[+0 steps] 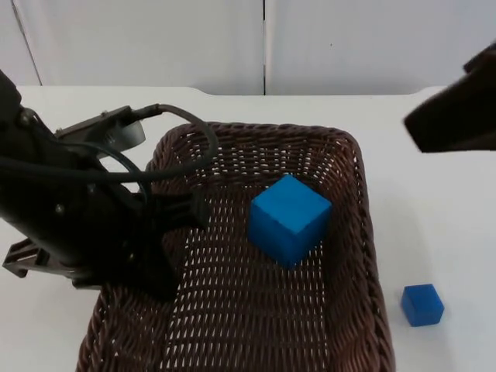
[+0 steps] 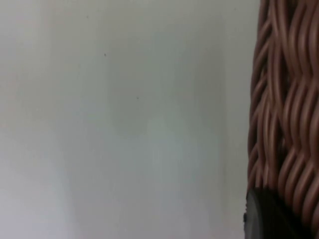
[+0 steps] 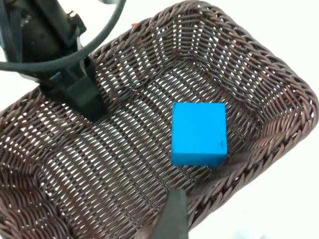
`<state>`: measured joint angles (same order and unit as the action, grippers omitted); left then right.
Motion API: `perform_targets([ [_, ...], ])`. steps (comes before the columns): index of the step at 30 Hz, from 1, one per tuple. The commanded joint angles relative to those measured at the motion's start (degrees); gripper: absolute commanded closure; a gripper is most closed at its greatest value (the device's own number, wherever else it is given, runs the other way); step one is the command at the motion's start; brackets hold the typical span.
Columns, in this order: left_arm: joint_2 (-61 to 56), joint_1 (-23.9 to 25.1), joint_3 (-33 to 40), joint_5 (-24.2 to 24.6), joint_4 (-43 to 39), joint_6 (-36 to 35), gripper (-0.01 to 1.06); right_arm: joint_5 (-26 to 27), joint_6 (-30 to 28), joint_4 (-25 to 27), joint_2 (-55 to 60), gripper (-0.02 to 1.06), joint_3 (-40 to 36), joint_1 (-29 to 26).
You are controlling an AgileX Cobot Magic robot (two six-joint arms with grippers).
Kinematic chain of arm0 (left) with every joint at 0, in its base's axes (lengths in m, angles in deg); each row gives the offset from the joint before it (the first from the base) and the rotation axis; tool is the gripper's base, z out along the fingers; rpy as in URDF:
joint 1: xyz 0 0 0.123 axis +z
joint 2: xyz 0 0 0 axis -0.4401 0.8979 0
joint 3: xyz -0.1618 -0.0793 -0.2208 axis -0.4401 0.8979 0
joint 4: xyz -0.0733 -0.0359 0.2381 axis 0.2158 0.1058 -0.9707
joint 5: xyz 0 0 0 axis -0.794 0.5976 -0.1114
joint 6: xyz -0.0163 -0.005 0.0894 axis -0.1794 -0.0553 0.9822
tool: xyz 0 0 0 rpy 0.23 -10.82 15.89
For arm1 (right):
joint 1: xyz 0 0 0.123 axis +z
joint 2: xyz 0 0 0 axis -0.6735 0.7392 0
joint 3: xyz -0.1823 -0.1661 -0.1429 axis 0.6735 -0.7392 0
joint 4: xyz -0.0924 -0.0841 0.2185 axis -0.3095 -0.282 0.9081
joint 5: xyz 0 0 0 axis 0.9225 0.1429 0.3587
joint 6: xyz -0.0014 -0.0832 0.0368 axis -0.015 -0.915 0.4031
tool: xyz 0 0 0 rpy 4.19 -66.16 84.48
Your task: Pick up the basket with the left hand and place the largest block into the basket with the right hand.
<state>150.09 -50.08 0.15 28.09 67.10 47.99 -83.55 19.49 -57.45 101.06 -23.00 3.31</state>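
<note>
1. Left arm [image 1: 70,209]: entered from the picture's left in the top view, laid low over the basket's left wall, with black links covering that part of the rim.
2. Left gripper [image 1: 159,271]: set on the basket's left rim, one finger seen inside the wall in the right wrist view [image 3: 82,94]. It is clamped on the rim. In the left wrist view a woven wall is seen pressed close against a black fingertip [image 2: 266,216], with the white table behind.
3. Basket [image 1: 353,201]: dark brown wicker, rectangular, held at its left wall by the left gripper. Whether it is lifted off the table cannot be told.
4. Big block [image 1: 288,218]: bright blue cube, resting on the basket floor, right of centre, near the right wall but apart from it. One corner is turned toward the camera. It is touched by neither gripper. In the right wrist view it is seen from above [image 3: 199,133], sitting flat on the weave.
5. Small block [image 1: 422,304]: blue cube on the white table [image 1: 442,232], outside the basket, just beside its right wall.
6. Right arm [image 1: 457,112]: a dark shape at the picture's upper right, above the table, well apart from the basket.
7. Right gripper: one fingertip [image 3: 172,216] seen over the basket's near rim, nothing held. How far its fingers are parted cannot be told.
</note>
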Motion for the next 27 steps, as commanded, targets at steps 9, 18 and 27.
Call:
perform_targets([
  [9,7.01,-0.35,-6.38,-0.76,2.83,1.40,1.05,1.17,-0.12,0.10,-4.14,0.34,-1.67,0.33],
  [18,19.17,-0.76,-17.66,-0.63,3.28,2.16,1.05,-1.97,-0.12,0.10,-4.14,0.34,-1.67,0.33],
  [27,26.99,-0.76,-21.52,-1.03,3.85,2.86,1.05,-2.48,-0.12,-0.14,-4.14,0.34,-1.67,0.33],
])
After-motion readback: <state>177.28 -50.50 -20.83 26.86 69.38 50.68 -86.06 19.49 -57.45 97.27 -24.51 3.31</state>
